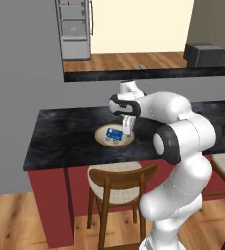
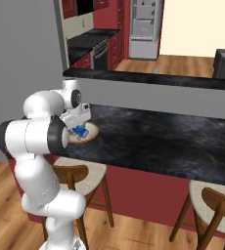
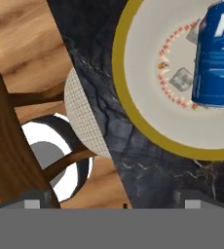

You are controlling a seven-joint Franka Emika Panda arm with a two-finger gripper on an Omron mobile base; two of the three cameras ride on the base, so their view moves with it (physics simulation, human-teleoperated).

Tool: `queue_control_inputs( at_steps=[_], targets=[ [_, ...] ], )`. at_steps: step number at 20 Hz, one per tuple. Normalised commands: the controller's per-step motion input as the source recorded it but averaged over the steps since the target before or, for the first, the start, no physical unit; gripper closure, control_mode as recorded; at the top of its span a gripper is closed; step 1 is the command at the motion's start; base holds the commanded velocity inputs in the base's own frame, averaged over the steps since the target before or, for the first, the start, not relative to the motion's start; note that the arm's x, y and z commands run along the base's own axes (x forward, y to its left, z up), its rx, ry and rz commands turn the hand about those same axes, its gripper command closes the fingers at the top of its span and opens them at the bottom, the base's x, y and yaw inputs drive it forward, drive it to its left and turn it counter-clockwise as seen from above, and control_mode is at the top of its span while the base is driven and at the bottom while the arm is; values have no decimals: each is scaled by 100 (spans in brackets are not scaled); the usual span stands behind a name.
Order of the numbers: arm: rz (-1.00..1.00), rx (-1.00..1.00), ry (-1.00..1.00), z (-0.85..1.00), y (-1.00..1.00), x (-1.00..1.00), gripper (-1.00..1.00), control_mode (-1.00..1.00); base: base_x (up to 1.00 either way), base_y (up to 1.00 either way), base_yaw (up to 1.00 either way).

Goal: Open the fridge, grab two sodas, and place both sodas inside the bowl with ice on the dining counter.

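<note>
Gripper point(image 1: 128, 126) hangs just above the bowl with ice point(image 1: 99, 134), fingers pointing down, over the bowl's right part in the left base view. Jaws wide apart and released, nothing between them. In the hand view the two dark tips of the gripper point(image 3: 111, 202) sit far apart at the bottom corners, with the dining counter's edge and the wooden floor past it between them.

A blue soda can point(image 3: 218, 58) with white lettering lies on its side inside the bowl point(image 3: 121, 82), ahead of the gripper and off to the right in the hand view, apart from both tips. A pale ice cube point(image 3: 181, 79) sits just beside the can on the bowl's pale floor. The tan rim curves past ahead of the tips. I cannot tell whether a second soda is in there.

From the left base camera the can point(image 1: 114, 133) is a blue patch in the bowl, just beside the fingers. The right base camera shows the same: gripper point(image 2: 80, 117) right over the can point(image 2: 80, 131) and bowl point(image 2: 92, 131).

The bowl rests near the front edge of the dining counter point(image 1: 60, 136), black speckled top point(image 2: 158, 141) on a red base. Below the gripper, past the counter edge, stands a wooden chair point(image 1: 119, 183) with a pale woven seat point(image 3: 84, 116).

The fridge point(image 1: 74, 29) is well apart from the gripper, far behind the counter, shelves showing point(image 2: 145, 29).
</note>
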Motion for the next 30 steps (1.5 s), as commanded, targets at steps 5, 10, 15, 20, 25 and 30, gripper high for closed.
queue_control_inputs(
  at_steps=[5,10,15,20,25,30],
  targets=[
    [-10,5,-6,57,-2,-48,-100,-100,0,0,0],
    [-16,4,-4,52,-3,-51,-100,-100,0,0,0],
    [-19,6,-3,57,-2,-50,-100,-100,0,0,0],
    [-18,7,-5,47,-3,-56,-100,-100,0,0,0],
    [-17,6,-12,8,-11,-73,-100,-100,0,0,0],
    [-16,6,-12,0,-17,-85,-100,-100,0,0,0]
  ],
)
